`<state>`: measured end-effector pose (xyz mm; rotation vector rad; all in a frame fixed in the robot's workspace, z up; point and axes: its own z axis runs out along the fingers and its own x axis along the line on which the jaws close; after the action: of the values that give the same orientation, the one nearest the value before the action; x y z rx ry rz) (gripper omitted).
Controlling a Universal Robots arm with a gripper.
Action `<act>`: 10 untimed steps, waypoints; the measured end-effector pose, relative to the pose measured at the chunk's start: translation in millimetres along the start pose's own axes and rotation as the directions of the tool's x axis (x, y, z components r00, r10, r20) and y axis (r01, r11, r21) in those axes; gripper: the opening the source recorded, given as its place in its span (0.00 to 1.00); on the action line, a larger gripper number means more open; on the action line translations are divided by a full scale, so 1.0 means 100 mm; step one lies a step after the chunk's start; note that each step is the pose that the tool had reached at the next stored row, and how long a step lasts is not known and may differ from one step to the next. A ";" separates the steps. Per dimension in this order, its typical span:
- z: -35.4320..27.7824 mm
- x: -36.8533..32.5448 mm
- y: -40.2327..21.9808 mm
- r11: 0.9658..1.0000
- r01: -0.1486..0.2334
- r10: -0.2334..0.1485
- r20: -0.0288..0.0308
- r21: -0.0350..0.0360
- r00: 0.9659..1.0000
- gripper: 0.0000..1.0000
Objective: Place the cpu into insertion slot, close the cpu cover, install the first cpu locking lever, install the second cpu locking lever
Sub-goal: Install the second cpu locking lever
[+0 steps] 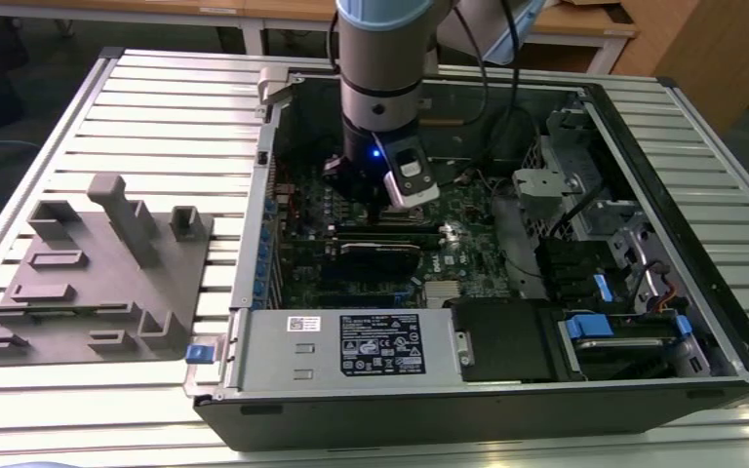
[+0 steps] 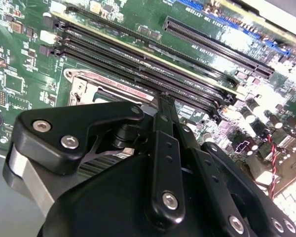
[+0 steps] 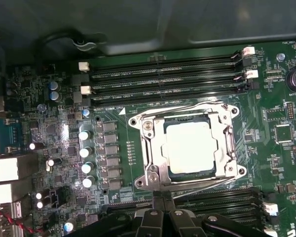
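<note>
The cpu (image 3: 191,148) sits in the insertion slot (image 3: 222,169) on the green motherboard (image 3: 113,207), its pale metal top showing through the window of the cpu cover (image 3: 155,148), which lies flat over it in the first wrist view. The end effector (image 3: 162,200) hangs just beside the socket's near edge, its two slim black fingers (image 2: 164,128) drawn together with nothing visibly between them; whether their tips rest on a locking lever (image 3: 197,183) along that edge I cannot tell. In the exterior view the arm (image 1: 381,88) reaches straight down into the open computer case (image 1: 687,195), which stands on the slatted desk (image 1: 128,107) next to a grey fixture tray (image 1: 89,283). The risks, as I judge them, come from how close everything is: the thin wire levers are springy, and a tip that slips off one could let it snap up or scrape the board. The long black memory slots (image 3: 167,74) lie right next to the socket (on both sides of it, in fact), so a sideways push could catch their latches. A cover not fully seated would make a lever bind and load the chip unevenly.
</note>
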<state>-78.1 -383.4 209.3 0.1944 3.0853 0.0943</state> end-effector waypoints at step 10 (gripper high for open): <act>0.020 0.057 -0.008 1.000 0.000 0.000 0.002 -0.007 1.000 0.11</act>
<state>-83.8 -383.3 207.1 0.1943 3.0831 0.1042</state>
